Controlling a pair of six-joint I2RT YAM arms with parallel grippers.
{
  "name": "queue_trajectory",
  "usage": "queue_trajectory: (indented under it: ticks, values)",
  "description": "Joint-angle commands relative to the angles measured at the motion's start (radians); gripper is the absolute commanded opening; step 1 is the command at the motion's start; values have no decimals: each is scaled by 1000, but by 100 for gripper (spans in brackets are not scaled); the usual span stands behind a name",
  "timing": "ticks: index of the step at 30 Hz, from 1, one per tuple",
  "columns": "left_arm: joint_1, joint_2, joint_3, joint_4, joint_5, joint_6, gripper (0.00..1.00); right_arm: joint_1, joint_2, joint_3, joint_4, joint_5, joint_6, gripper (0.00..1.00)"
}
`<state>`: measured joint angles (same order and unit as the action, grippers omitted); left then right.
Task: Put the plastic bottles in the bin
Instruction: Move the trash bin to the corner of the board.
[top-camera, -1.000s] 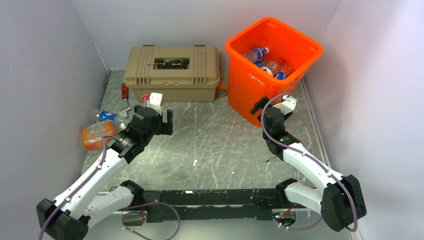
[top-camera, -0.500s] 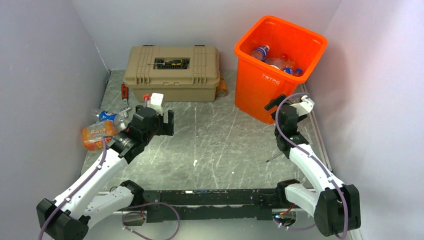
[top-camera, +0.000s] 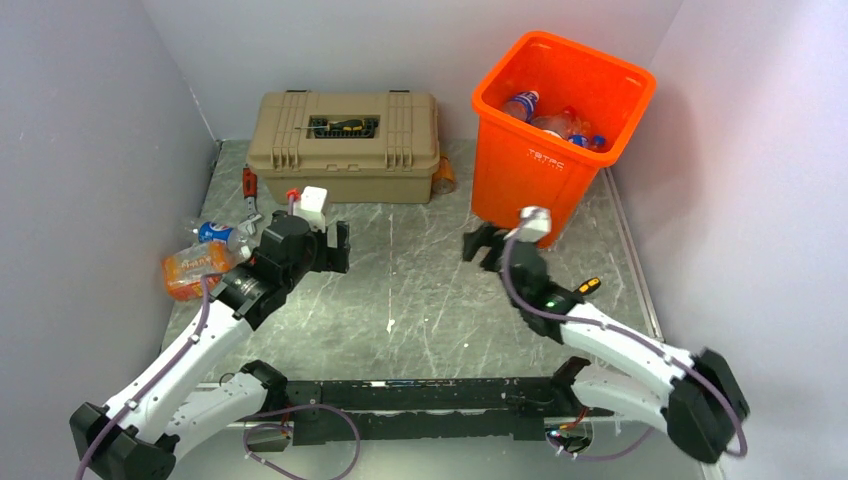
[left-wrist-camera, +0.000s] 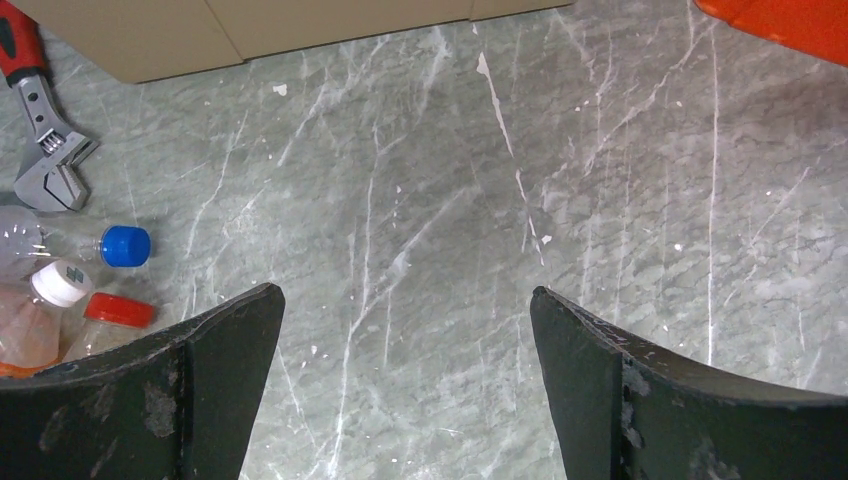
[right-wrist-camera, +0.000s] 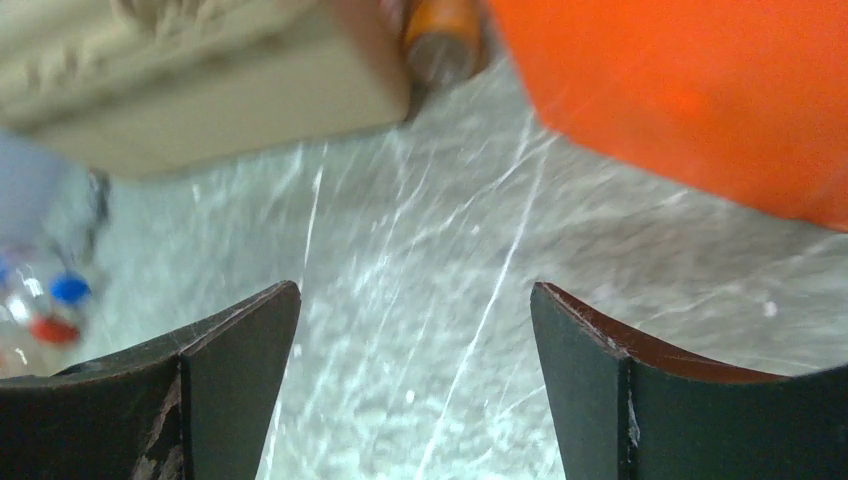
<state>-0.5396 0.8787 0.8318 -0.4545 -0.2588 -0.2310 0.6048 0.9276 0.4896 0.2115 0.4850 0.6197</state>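
The orange bin (top-camera: 530, 160) stands at the back right with several plastic bottles (top-camera: 545, 115) inside. More crushed bottles (top-camera: 200, 262) lie at the left edge; in the left wrist view their blue cap (left-wrist-camera: 125, 245), white cap (left-wrist-camera: 60, 283) and red cap (left-wrist-camera: 118, 310) show. My left gripper (top-camera: 335, 245) is open and empty over bare table (left-wrist-camera: 405, 300), right of those bottles. My right gripper (top-camera: 478, 245) is open and empty in front of the bin, well above the table (right-wrist-camera: 415, 295). The bin wall (right-wrist-camera: 680, 90) fills that blurred view's upper right.
A tan toolbox (top-camera: 345, 145) stands at the back with a screwdriver (top-camera: 342, 125) on its lid. An orange-wrapped object (top-camera: 444, 178) lies between toolbox and bin. A red-handled wrench (top-camera: 250, 190) lies left of the toolbox. A yellow-handled tool (top-camera: 588, 287) lies right of my right arm.
The bin slid back and right, then stayed. My right gripper left the bin's front wall and swung left over the table middle. The left arm has hardly moved.
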Motion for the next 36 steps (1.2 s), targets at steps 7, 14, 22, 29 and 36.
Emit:
queue_trajectory:
  ticks: [7,14,22,29,36]
  values:
    - [3,-14,48,7,35,-6,99,253,412,320,152,323,-428,93]
    - [3,-18,47,7,38,-5,99,230,734,631,256,374,-717,93]
    - [2,-31,46,10,48,-7,99,127,888,739,297,372,-748,93]
    - [3,-28,49,9,63,-10,99,30,894,737,225,366,-647,93]
    - [4,-17,49,10,68,-11,99,-22,863,692,177,386,-573,95]
